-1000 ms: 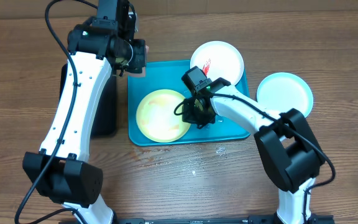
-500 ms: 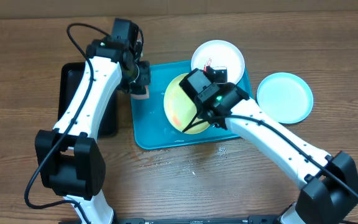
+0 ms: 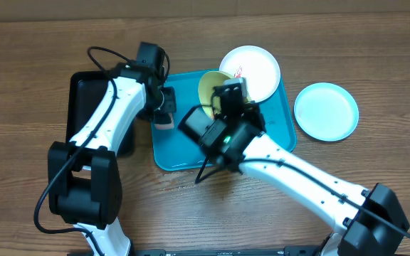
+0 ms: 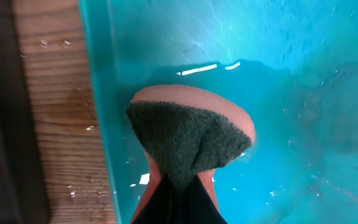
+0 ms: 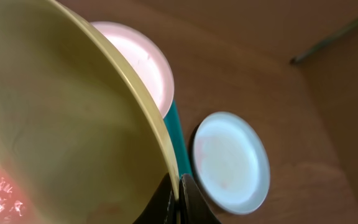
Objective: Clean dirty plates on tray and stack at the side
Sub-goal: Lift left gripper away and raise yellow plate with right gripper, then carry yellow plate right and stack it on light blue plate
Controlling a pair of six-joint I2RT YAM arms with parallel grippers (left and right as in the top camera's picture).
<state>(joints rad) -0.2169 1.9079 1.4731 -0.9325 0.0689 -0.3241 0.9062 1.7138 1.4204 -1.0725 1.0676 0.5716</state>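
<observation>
Sponge [image 4: 188, 137] is clamped in the closed left gripper [image 3: 164, 114], which has come down from behind the tray [image 3: 173, 153] to hang over its wet left side. Can't tell if it touches the floor. Yellow plate [image 3: 211, 89], flat on the tray a second ago, is now tipped up on edge mid-tray, its rim pinched by the closed right gripper [image 5: 179, 186]. My read: the plate is being lifted away toward the blue plate, with the sponge near but not on it. White plate [image 3: 255, 67] is unmoved at the back-right corner and still has a red smear. Blue plate [image 3: 326, 112] sits on the table right of the tray, likely done.
</observation>
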